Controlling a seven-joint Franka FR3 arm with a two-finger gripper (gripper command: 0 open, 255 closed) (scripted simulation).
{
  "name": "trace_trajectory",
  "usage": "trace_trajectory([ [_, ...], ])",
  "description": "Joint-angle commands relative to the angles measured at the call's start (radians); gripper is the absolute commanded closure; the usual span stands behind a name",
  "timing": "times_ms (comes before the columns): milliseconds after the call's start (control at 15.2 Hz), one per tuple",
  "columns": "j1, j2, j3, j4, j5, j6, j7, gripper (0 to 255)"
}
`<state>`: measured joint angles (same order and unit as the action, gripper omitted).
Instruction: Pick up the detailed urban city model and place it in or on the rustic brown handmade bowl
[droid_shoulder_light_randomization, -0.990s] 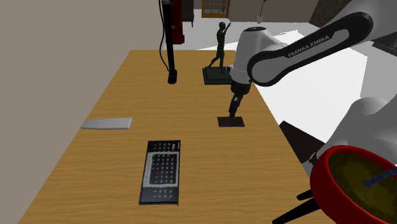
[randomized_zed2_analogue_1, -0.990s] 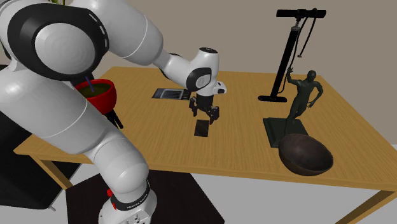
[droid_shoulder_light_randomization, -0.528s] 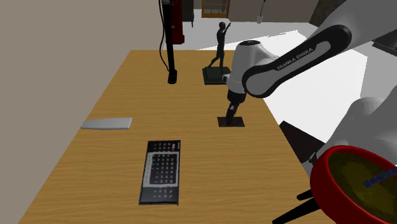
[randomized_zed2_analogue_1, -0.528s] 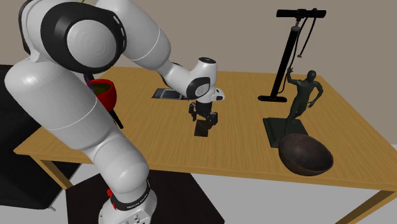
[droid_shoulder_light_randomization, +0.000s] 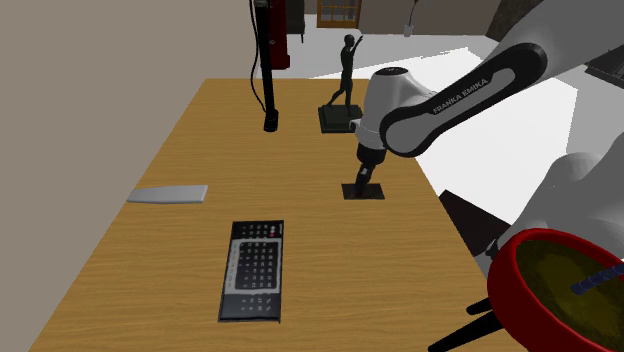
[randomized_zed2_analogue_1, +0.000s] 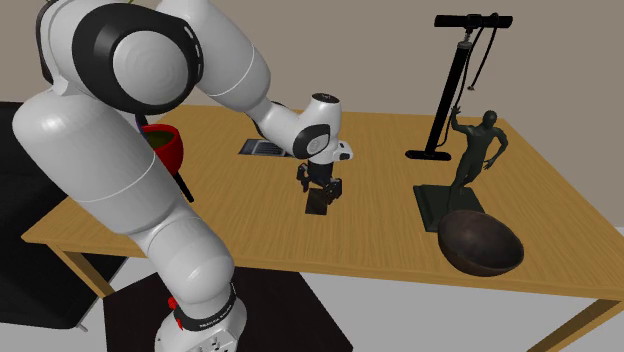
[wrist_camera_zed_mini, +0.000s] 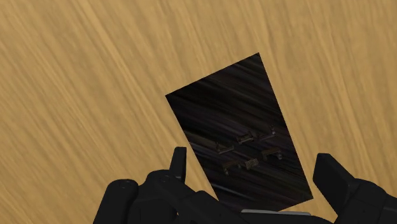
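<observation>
The city model (droid_shoulder_light_randomization: 366, 193) is a thin, dark rectangular plate with tiny raised blocks, lying flat on the wooden table (droid_shoulder_light_randomization: 150, 260). My gripper (droid_shoulder_light_randomization: 362, 180) stands low over it, open. In the wrist view the model (wrist_camera_zed_mini: 238, 137) lies between the fingers, one finger (wrist_camera_zed_mini: 179, 160) on either side of its near end, neither clasping it. In the second exterior view the gripper (randomized_zed2_analogue_1: 321, 191) hangs just above the plate (randomized_zed2_analogue_1: 318, 205), and the dark brown bowl (randomized_zed2_analogue_1: 480, 243) sits near the table's front right corner.
A dark figure statue (droid_shoulder_light_randomization: 344, 75) on a base and a black floor pump (droid_shoulder_light_randomization: 268, 70) stand at the far end. A black keypad (droid_shoulder_light_randomization: 253, 268) and a grey slab (droid_shoulder_light_randomization: 168, 194) lie on the shoulder view's left. A red bowl (droid_shoulder_light_randomization: 560, 295) on legs is beside the stand.
The arm has lowered, bringing the gripper down close over the dark plate. The fingers have stayed open and the plate has not moved.
</observation>
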<state>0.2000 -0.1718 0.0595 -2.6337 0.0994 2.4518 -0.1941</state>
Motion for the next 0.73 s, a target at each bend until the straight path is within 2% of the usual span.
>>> trace_trajectory([
  [0,0.000,0.000,0.000,0.000,0.000,0.000,0.000,255],
  [660,0.000,-0.012,0.000,0.004,-0.001,-0.016,0.001,255],
])
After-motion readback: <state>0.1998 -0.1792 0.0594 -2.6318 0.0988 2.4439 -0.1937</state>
